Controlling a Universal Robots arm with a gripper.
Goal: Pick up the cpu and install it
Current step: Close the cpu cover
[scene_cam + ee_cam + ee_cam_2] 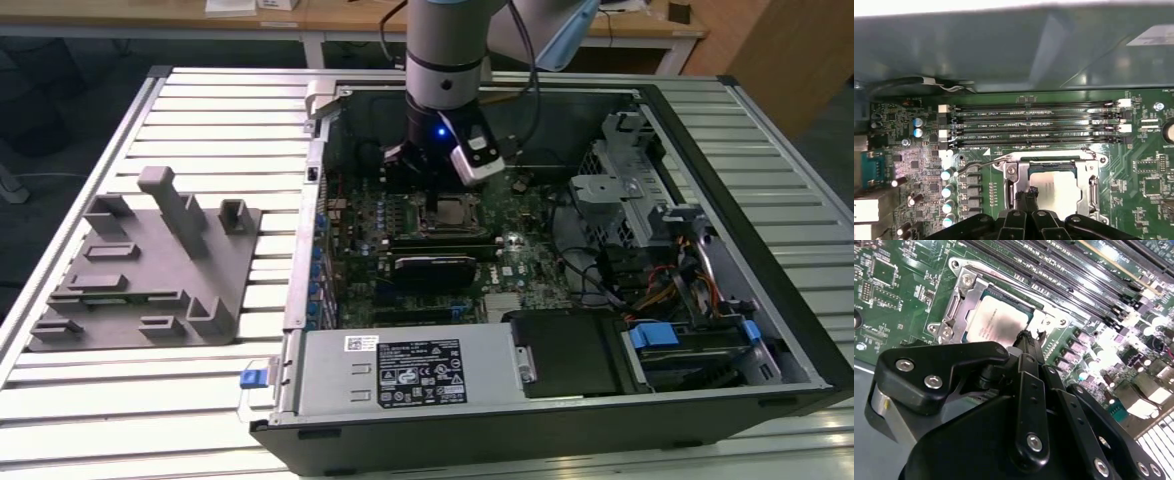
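The cpu (pixel 999 320), a flat square chip with a pale silvery top, lies in its metal-framed socket (pixel 961 295) on the green motherboard. It appears again in the first wrist view (pixel 1064 186) and in the exterior view (pixel 461 212). My gripper (pixel 1026 339) hangs just above the board with its two black fingers (pixel 1022 200) pressed together. Their tips sit at one edge of the chip, and nothing shows between them. In the exterior view the gripper (pixel 434 188) reaches down into the open computer case.
The open case (pixel 747 290) lies flat on a slatted metal table. A grey plastic tray (pixel 140 265) with upright posts sits to the exterior view's left. Memory slots (pixel 1029 125) run beside the socket. A power supply (pixel 400 372) and cables (pixel 627 270) are also in the case.
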